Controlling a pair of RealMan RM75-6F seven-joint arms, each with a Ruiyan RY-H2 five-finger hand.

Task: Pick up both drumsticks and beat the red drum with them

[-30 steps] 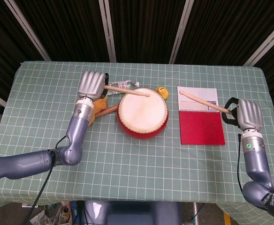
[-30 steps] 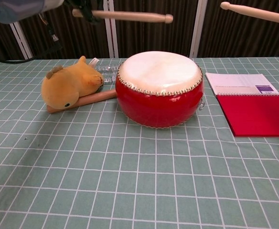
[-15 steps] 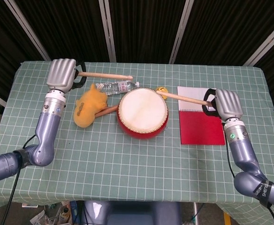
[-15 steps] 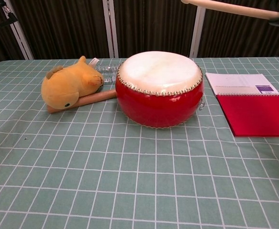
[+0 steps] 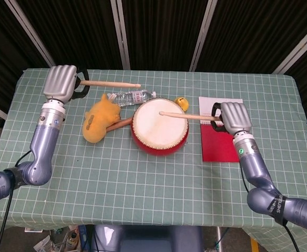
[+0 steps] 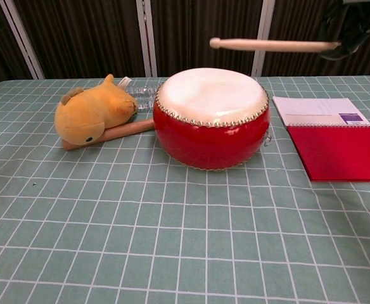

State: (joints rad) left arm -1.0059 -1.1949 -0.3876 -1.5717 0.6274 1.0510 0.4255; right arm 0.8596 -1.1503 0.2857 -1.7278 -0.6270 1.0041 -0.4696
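1. The table (image 5: 159, 178), covered with a green checked cloth, carries everything; the red drum (image 5: 160, 126) stands near its middle, white skin up, and should be left where it stands.
2. The right hand (image 5: 234, 118) is clenched round the butt of the right drumstick (image 5: 187, 116), whose tip hangs above the drumhead; in the chest view the stick is seen clear of the skin, roughly level.
3. The left hand (image 5: 60, 82) is clenched round the left drumstick (image 5: 111, 84), which is held well apart from the drum, out over the far left of the table.
4. A good beat is judged to need a short downward tilt of the right stick, so that only the tip lands near the middle of the skin and not on the studded rim.
5. The left stick is best brought back over the drum for the alternate stroke, with its path kept above the yellow plush toy (image 5: 99, 119) and the water bottle (image 5: 133, 96).
6. The grips should be kept firm so that the rebound is not lost.
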